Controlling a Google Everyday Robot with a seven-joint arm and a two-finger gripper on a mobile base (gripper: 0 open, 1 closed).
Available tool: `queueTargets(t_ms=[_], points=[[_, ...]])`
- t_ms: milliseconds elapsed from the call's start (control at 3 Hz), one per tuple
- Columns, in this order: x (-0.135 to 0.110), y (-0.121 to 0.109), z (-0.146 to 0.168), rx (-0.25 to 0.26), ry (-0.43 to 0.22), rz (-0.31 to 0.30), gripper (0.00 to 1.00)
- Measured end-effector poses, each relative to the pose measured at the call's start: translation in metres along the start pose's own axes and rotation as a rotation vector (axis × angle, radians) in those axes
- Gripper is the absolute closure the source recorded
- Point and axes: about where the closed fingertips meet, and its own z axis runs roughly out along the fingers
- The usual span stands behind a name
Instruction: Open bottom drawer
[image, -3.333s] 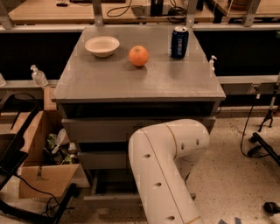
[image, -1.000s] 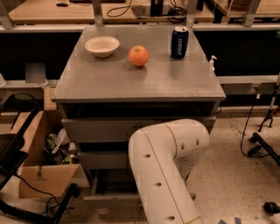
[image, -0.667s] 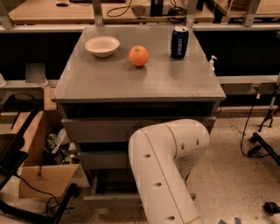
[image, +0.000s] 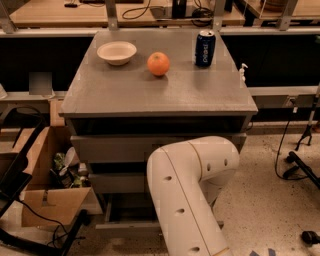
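Note:
The grey cabinet (image: 150, 95) has three drawer fronts stacked below its top. The bottom drawer (image: 125, 228) shows as a narrow grey strip near the floor, with a dark gap above it. Its knob is hidden. My white arm (image: 192, 190) bends in front of the drawers and covers their middle and right side. My gripper is hidden behind the arm, somewhere low in front of the cabinet, so it does not show.
On the cabinet top stand a white bowl (image: 116, 52), an orange (image: 158, 64) and a blue can (image: 205, 48). An open cardboard box (image: 47, 202) with clutter sits on the floor at the left. Black stand legs and cables (image: 300, 167) lie at the right.

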Motion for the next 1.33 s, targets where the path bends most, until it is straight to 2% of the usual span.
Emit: queueTargets(t_ms=[333,667,1000,1333], points=[[0.016,-0.036,-0.046,0.063,0.038,-0.044,0.02],[0.033,-0.068,-0.087,0.112,0.061,-0.074,0.25],[0.034,-0.067,-0.087,0.108,0.063,-0.077,0.21],[0.033,-0.067,-0.085,0.109,0.061,-0.077,0.0]])
